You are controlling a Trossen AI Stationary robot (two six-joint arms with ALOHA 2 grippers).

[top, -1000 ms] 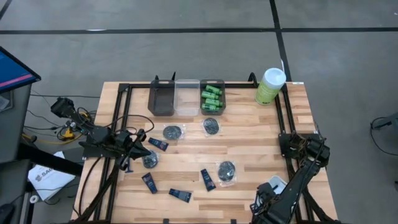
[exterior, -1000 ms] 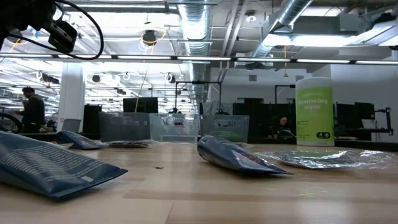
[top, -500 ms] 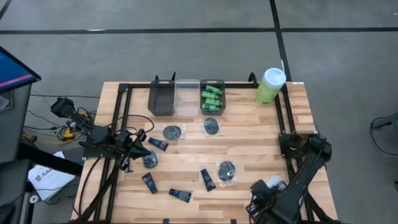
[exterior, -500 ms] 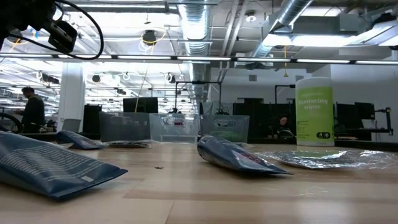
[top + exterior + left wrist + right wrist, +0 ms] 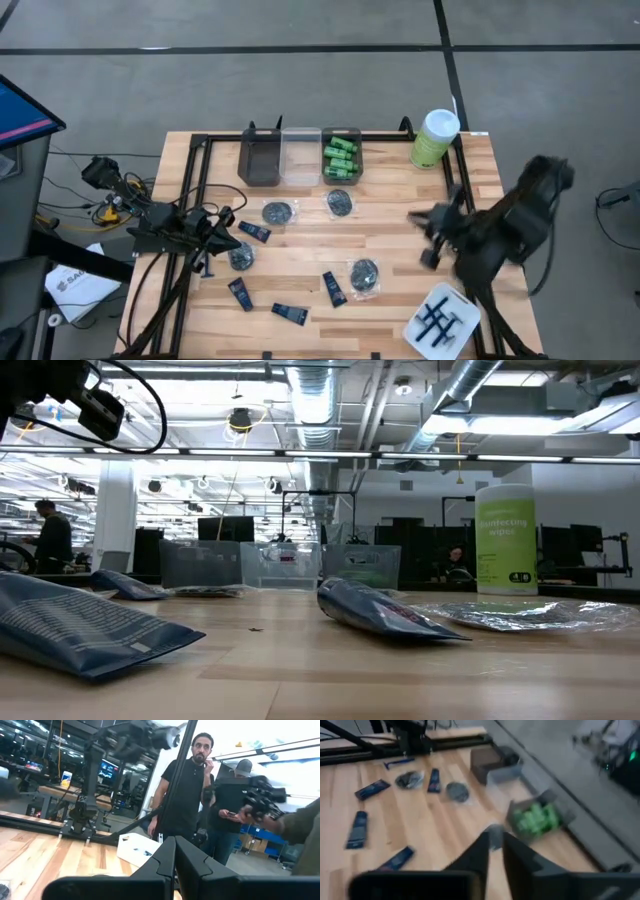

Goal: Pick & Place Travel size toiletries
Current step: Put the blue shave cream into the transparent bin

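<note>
- We see the right end effector [image 5: 432,240] held above the pale wooden slatted surface [image 5: 400,250] at about 3 o'clock; the high view blurs it, but in its wrist view the two dark fingers [image 5: 512,860] lie close together, clenched on nothing.
- The left end effector [image 5: 215,243] hangs over the 9 o'clock side, and its wrist view shows its fingers [image 5: 165,862] pressed together, grasping nothing.
- The bright green mini bottles [image 5: 340,158] lie in the right-hand one of three small bins in a row at 12 o'clock; the dark grey bin [image 5: 261,158] and the clear bin [image 5: 301,158] stand to its left.
- Four round dark grey crinkly packets are spread over the middle: one [image 5: 278,212] and another [image 5: 341,202] just below the bins, one [image 5: 241,258] just beside the left end effector, one [image 5: 364,275] nearer 6 o'clock.
- Dark navy squeeze tubes lie flat: one [image 5: 254,232] by the left end effector, three more [image 5: 240,294], [image 5: 289,314], [image 5: 334,288] toward 6 to 7 o'clock.
- The white rounded-square tray [image 5: 424,333] sits at 5 o'clock with thin dark razors [image 5: 440,320] in it.
- The tall green canister with a white lid [image 5: 434,139] stands upright at 1 o'clock.
- Two people [image 5: 187,795] stand beyond the surface in the left wrist view.
</note>
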